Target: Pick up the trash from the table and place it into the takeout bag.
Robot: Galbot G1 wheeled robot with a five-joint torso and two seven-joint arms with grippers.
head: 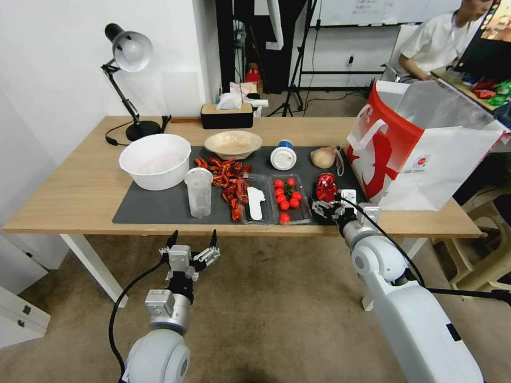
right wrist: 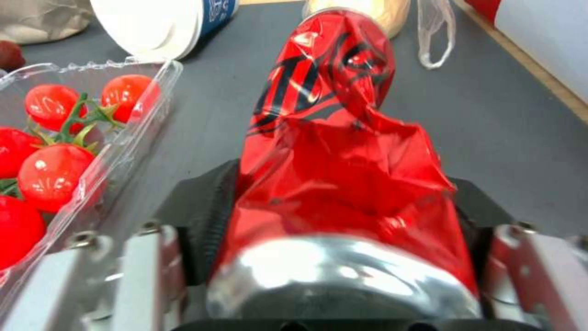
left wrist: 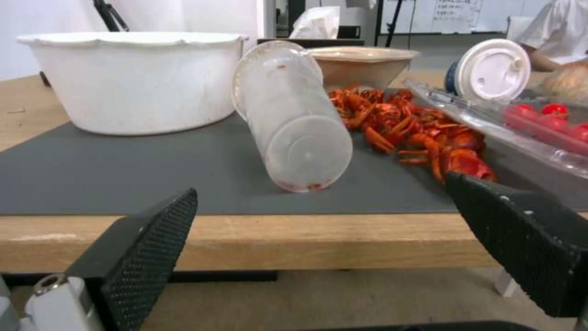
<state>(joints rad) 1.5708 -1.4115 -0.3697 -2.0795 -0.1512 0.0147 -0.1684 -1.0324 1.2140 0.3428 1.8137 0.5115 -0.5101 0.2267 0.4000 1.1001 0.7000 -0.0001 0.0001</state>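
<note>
Your right hand [head: 326, 206] is closing around the crushed red drink can [head: 325, 187], which lies on the dark grey mat [head: 159, 205] just beside the clear tray of cherry tomatoes [head: 288, 198]. The takeout bag [head: 420, 154] stands near the can. Your left hand [head: 192, 246] is held level in front of the table [head: 69, 191] edge, fingers wide apart.

I think I stand in an office or lab room: a light-wood table [head: 80, 197] with desk lamp [head: 128, 58], tripod stands [head: 298, 58], a whiteboard [head: 372, 10], cables on carpet.
</note>
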